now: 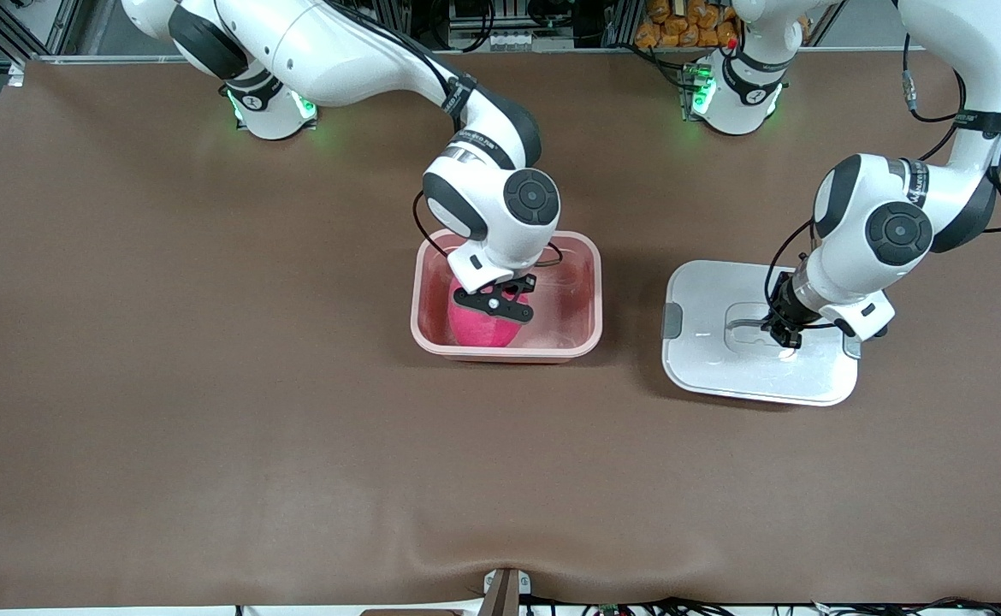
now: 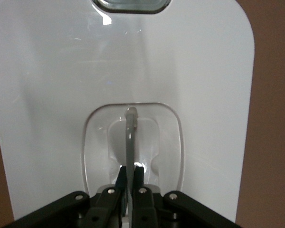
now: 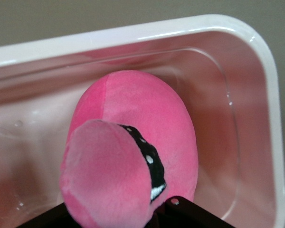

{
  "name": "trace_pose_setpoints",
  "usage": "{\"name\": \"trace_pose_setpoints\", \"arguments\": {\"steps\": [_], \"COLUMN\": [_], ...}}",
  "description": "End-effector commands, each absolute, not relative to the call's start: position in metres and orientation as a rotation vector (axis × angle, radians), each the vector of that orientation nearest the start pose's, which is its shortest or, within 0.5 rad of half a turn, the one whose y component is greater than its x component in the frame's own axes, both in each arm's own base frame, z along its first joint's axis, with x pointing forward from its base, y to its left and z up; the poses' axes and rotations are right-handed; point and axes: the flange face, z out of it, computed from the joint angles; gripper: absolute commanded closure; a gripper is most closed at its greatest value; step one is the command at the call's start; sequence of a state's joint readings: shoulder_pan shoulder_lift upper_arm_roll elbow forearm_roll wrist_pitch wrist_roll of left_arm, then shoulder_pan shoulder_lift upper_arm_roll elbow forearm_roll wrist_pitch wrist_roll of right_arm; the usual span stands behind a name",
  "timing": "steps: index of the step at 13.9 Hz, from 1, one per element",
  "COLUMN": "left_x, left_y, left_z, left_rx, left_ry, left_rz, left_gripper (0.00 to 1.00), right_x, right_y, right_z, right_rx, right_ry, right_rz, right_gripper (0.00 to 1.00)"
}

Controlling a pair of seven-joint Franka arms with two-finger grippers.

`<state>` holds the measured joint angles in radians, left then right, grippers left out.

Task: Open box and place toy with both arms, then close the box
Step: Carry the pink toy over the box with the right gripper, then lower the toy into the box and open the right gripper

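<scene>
While lid off: box (image 1: 590,282), pale pink tub, open, mid-desk (image 1: 210,385). Toy (image 1: 482,328), bright pink plush, down inside box at the end toward right arm, near the wall closest to front camera; dark eye patch visible in right wrist view (image 3: 147,156). Right gripper (image 1: 500,306) lowered into box, jaws pressed onto toy, pinching it. Lid (image 1: 706,359), white, held flat above desk beside box, toward left arm's end, apart from box; grey clip (image 1: 673,320) on the edge facing box. Left gripper (image 1: 787,334) at lid's recessed centre, jaws pinched shut on thin grey handle (image 2: 130,137), seen in left wrist view. Green lights on both arm bases at desk's upper edge.
</scene>
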<state>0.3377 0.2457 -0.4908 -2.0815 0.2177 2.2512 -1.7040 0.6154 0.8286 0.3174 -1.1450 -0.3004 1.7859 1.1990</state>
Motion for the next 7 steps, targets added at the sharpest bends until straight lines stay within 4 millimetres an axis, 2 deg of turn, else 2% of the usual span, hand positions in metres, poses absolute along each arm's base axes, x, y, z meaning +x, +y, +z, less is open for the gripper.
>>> {"name": "trace_pose_setpoints", "arguments": {"steps": [1,4,7], "left_x": [0.563,0.563,0.563], "left_y": [-0.073,-0.073,-0.073], "left_z": [0.327,0.329,0.330], "left_rx": [-2.354,-2.355,-2.355], "left_ry": [-1.996,-1.997,-1.999], "left_rz": [-0.028,-0.033,-0.033], "left_gripper": [1.00,1.00,1.00], "right_x": [0.515,0.513,0.513], "right_y": [0.549,0.557,0.560], "right_z": [0.303,0.295,0.292], "right_rx": [-3.231,-3.202,-3.185], "right_ry": [0.504,0.487,0.509], "right_rz": [-0.023,-0.044,-0.052], "right_gripper": [0.99,0.82,0.55]}}
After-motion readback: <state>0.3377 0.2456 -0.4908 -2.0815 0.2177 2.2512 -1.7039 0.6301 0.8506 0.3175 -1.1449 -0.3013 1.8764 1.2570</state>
